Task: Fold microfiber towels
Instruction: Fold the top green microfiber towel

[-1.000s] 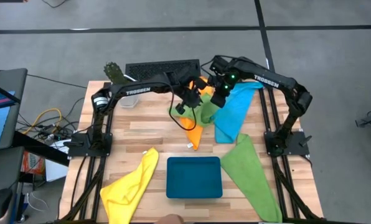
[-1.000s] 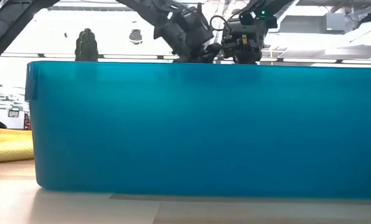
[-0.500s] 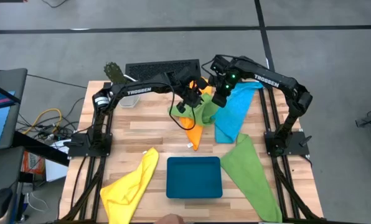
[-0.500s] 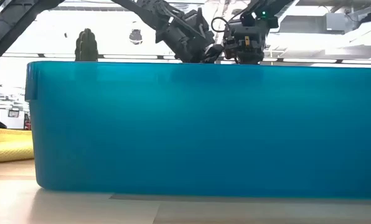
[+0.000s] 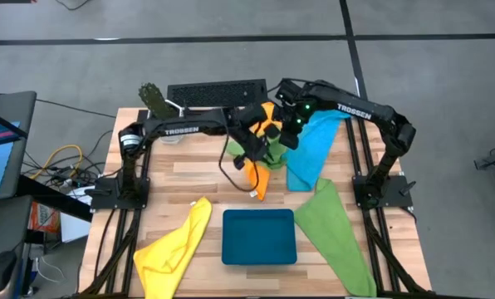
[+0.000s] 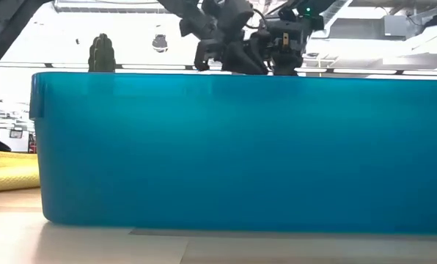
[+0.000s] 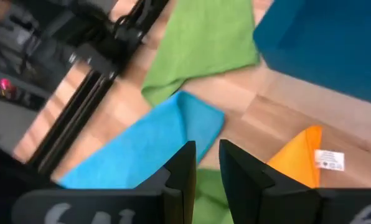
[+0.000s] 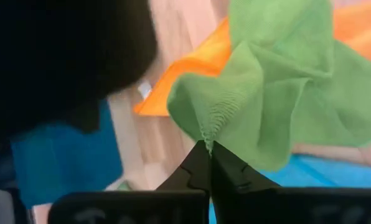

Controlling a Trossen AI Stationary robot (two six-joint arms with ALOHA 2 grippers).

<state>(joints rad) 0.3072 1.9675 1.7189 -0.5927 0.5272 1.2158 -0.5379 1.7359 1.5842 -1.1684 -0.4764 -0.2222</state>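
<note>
While the right pincer point(image 8: 207, 149) stays clamped on a corner of the green towel point(image 8: 279, 93), that cloth hangs bunched and wrinkled over the orange towel point(image 5: 260, 178) at the tabletop's point(image 5: 189, 178) far middle. Nearby, the left pincer point(image 7: 204, 163) stands slightly apart, holding nothing.

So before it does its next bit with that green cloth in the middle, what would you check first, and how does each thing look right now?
1. Right gripper pinching the green towel: ok, fingers closed on a bunched edge.
2. Left gripper holding cloth: not ok; nothing shows in the narrow gap between its fingers.
3. Green towel free of the orange towel: not ok, they overlap.
4. Blue towel out of the way: not ok, it lies right beside the green one.
5. Teal tray clear of the work: ok, it sits apart, nearer the table's front edge.
</note>
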